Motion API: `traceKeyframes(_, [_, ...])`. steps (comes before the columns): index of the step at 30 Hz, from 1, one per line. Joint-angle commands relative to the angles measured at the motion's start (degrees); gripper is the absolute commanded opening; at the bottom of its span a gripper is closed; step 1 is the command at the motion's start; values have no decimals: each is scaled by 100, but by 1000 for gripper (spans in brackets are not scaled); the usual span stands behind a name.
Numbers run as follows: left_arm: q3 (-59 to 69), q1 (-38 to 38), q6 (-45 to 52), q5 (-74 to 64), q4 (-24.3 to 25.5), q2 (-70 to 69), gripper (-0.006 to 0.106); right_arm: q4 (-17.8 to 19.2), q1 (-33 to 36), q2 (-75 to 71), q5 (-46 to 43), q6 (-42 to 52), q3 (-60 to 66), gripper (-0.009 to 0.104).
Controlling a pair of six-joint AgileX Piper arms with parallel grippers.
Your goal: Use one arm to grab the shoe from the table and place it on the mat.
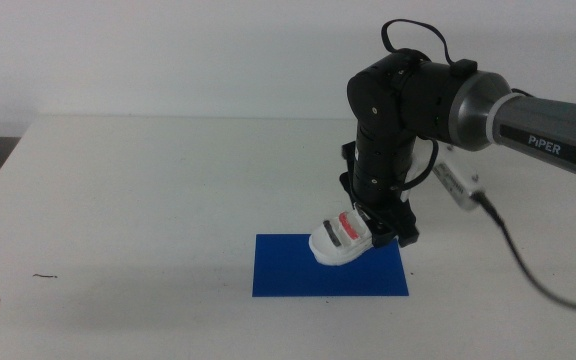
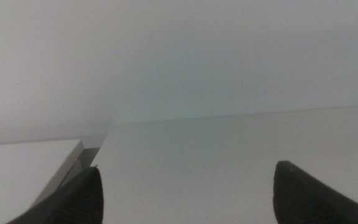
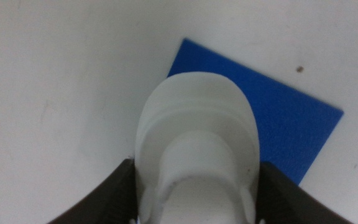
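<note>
Jaws of the right gripper point(image 1: 376, 226) clamp the shoe point(image 1: 343, 239) from both sides, its white sole filling the right wrist view point(image 3: 194, 134) between the two dark jaws, and the arm point(image 1: 438, 100) reaches in from the right of the middle view and bends down over it. Tilted, with its red strap upward, the shoe sits over the far right part of the blue mat point(image 1: 298, 270), whether touching it I cannot tell, on the white table point(image 1: 138, 200). At the near left edge waits the left gripper point(image 2: 185, 196), jaws spread wide over bare tabletop.
</note>
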State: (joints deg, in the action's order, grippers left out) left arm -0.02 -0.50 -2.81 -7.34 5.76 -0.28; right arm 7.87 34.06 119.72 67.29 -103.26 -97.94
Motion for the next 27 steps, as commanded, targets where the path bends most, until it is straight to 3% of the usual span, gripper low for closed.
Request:
traceKeyframes(1, [2, -2, -8, 71, -23, 28, 94, 129, -42, -32, 48, -998, -35, -2])
traceKeyframes(4, [2, -2, -8, 71, -23, 28, 94, -10, -42, 2, 61, -1944, -35, -2])
traceKeyframes(11, [2, -2, -8, 71, -23, 28, 94, -1016, -89, 195, 39, -1942, -46, -2])
traceKeyframes(27, [2, -2, -8, 71, -23, 28, 94, -1104, -115, 461, -417, -1933, -46, -2])
